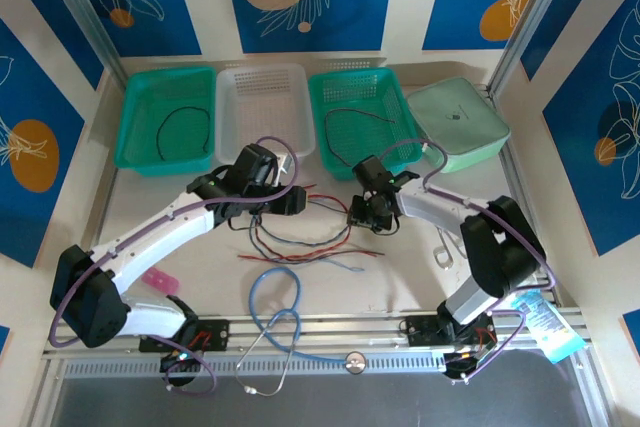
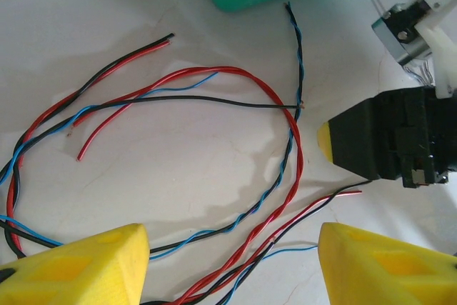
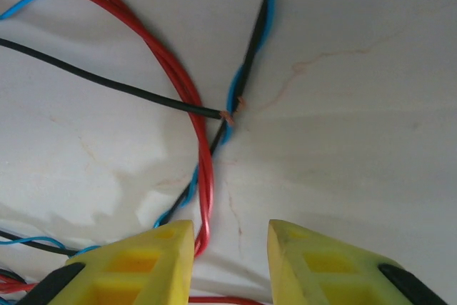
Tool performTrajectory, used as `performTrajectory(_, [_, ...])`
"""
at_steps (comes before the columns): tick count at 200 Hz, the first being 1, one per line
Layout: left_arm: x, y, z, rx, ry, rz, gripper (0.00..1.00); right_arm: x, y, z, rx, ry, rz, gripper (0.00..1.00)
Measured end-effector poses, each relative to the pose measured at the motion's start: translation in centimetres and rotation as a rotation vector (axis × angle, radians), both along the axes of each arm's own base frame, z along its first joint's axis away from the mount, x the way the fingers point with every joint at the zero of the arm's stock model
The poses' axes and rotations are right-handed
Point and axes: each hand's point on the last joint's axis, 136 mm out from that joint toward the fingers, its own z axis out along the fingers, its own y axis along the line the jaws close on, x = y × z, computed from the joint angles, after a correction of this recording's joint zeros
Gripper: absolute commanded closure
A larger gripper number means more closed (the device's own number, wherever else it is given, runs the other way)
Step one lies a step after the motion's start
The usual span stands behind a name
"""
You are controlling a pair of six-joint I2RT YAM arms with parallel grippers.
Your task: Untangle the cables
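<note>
The cables (image 1: 300,237) lie loosely tangled on the table between both arms: thin red, black and blue wires, some twisted in pairs. My left gripper (image 1: 296,202) is open above their left part. Several wires (image 2: 243,248) pass on the table between its yellow fingers, untouched. My right gripper (image 1: 358,215) stands low over the right side of the tangle. Its jaws are narrowed but open (image 3: 230,248). A twisted red pair (image 3: 205,176) runs along the inner edge of its left finger. A black-and-blue twisted pair (image 3: 253,41) crosses just beyond, by a black wire's bare end (image 3: 227,113).
Along the back stand a green basket (image 1: 140,122) holding a black wire, a white basket (image 1: 260,82), a green basket (image 1: 395,97) holding another wire, and a pale green pouch (image 1: 460,122). A thick light-blue tube (image 1: 275,292) loops at the front. A pink item (image 1: 160,280) lies front left.
</note>
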Motion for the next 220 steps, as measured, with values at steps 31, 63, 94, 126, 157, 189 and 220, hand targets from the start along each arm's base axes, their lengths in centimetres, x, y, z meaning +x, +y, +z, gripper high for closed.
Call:
performTrajectory(31, [-0.1,0.0,-0.1,0.001,0.002,-0.001,0.36,0.5,0.8,-0.7,0.002,0.023,0.033,0.72])
performTrajectory(63, [-0.2,0.1,-0.5,0.005,0.013,0.004,0.37,0.2,1.4,-1.5,-0.016,0.045,0.072,0.74])
performTrajectory(94, [-0.2,0.1,-0.6,0.006,0.014,0.004,0.37,-0.4,1.5,-2.3,-0.035,0.069,0.096,0.78])
performTrajectory(126, [-0.2,0.2,-0.6,0.008,0.012,0.007,0.37,-0.6,1.4,-2.6,-0.055,0.073,0.102,0.84])
performTrajectory(157, [-0.1,0.3,-0.7,0.015,0.01,0.012,0.38,-0.6,1.2,-2.6,-0.065,0.071,0.103,0.9])
performTrajectory(189, [-0.1,0.5,-0.7,0.039,-0.003,0.021,0.38,-0.6,1.2,-2.5,-0.081,0.048,0.114,1.0])
performTrajectory(220, [-0.2,0.9,-0.6,0.061,0.002,0.027,0.38,-0.9,1.3,-1.6,-0.057,-0.002,0.121,1.0])
